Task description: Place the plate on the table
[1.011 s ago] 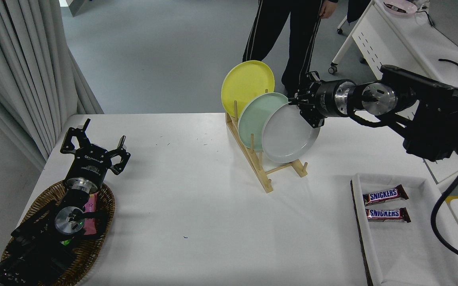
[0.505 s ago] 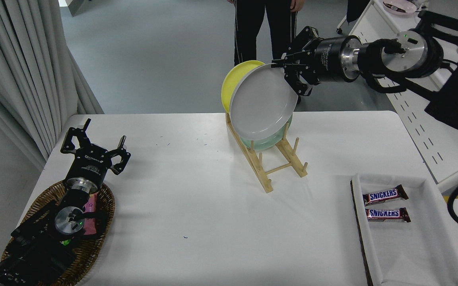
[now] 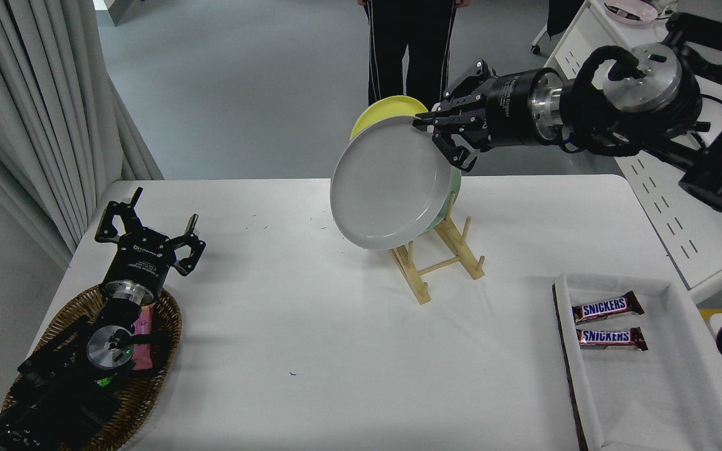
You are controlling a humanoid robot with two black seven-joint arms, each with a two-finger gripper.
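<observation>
Clamped on the upper right rim of the grey plate (image 3: 389,185), the right gripper (image 3: 439,128) reaches in from the right side with its black fingers pinching the edge. That plate hangs in the air, tilted with its hollow face turned toward the camera, above the left part of the wooden rack (image 3: 436,260) and clear of the white table (image 3: 311,326). Behind it a slice of the yellow plate (image 3: 383,113) shows at the top, and a thin strip of the mint green plate (image 3: 452,197) peeks out at the grey plate's right edge, both standing in the rack. Over at the lower left, the left gripper (image 3: 148,232) sits parked with its fingers spread apart, holding nothing, its arm lying over a wicker basket (image 3: 154,382) at the table's near left corner. A white tray (image 3: 668,388) at the lower right holds two Snickers bars (image 3: 608,322) lying one below the other. At the far side of the table a person (image 3: 408,50) in dark trousers stands, only the legs in view. Grey curtains (image 3: 29,113) hang along the left.
</observation>
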